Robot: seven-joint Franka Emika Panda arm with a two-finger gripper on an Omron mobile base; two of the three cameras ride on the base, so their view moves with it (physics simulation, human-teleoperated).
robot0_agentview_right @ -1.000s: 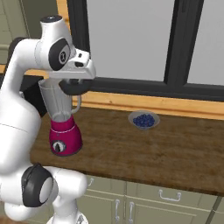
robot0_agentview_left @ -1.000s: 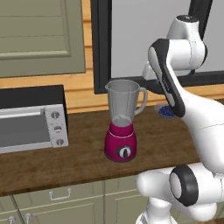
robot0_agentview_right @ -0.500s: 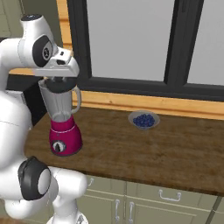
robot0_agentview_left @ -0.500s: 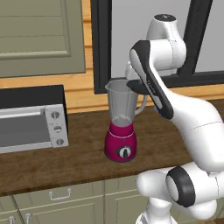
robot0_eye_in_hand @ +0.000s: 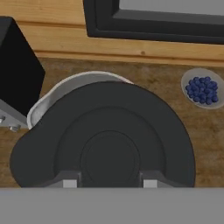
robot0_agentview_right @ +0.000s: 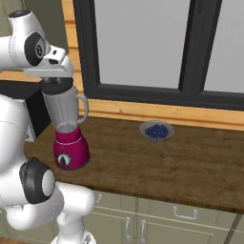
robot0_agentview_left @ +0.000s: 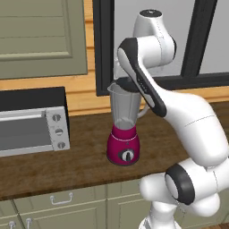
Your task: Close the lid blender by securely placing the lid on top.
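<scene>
Lid carried over the jar mouth — not yet seated.

The lid (robot0_eye_in_hand: 111, 144) was clamped in the gripper (robot0_eye_in_hand: 107, 183) just above the blender (robot0_agentview_left: 124, 129), its rim peeking out on one side; centring was judged needed before a level, straight lowering — release afterwards.

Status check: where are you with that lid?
Gripper shut on the lid, jaws clamped at its near edge. Lid over the blender jar, rim peeking out upper left, not seated yet. Nothing in the way.
</scene>
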